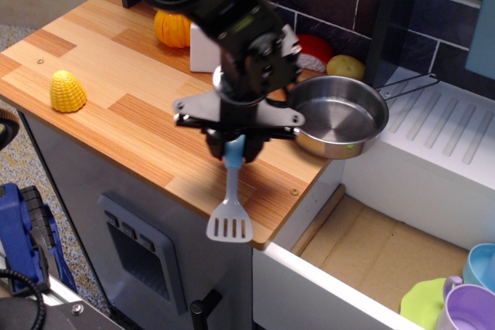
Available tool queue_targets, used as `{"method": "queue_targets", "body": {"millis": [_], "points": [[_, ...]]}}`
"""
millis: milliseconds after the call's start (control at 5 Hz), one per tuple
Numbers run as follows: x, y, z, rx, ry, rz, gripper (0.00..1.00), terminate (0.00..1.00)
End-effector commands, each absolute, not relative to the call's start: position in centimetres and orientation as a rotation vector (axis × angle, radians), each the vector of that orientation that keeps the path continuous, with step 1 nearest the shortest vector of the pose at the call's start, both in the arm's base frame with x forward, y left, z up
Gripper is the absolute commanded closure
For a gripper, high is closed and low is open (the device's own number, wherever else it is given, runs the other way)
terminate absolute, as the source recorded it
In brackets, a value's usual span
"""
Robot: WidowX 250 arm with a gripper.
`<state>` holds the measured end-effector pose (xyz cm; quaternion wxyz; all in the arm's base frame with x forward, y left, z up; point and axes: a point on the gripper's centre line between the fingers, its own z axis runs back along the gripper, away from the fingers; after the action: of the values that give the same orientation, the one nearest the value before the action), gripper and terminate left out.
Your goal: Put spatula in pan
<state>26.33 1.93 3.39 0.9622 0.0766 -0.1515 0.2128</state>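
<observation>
A yellow corn [67,91] lies near the left edge of the wooden surface [108,75]. At the back edge sit an orange pumpkin [171,29], a white box [206,50], a red-and-white piece [313,50] and a potato [345,67].

No readable text, label, brand, number or sign shows anywhere

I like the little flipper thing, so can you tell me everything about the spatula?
The spatula is a small toy with a light blue handle, a thin pale shaft and a slotted grey-white blade. The gripper is shut on its handle, so it hangs blade-down, lifted off the wooden counter, near the front edge and left of the pan.
</observation>
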Motion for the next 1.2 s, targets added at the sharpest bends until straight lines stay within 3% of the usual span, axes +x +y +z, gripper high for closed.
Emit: {"method": "queue_targets", "body": {"millis": [0,200,600,1000], "points": [[29.0,1.6,7.2,0.075,-0.381,0.137,1.0,0.0],[31.3,0.7,8.9,0.063,-0.406,0.0,1.0,0.0],[35.0,-3.0,10.0,0.048,-0.558,-0.147,1.0,0.0],[37.0,-4.8,9.2,0.041,-0.672,-0.272,1.0,0.0]]}}
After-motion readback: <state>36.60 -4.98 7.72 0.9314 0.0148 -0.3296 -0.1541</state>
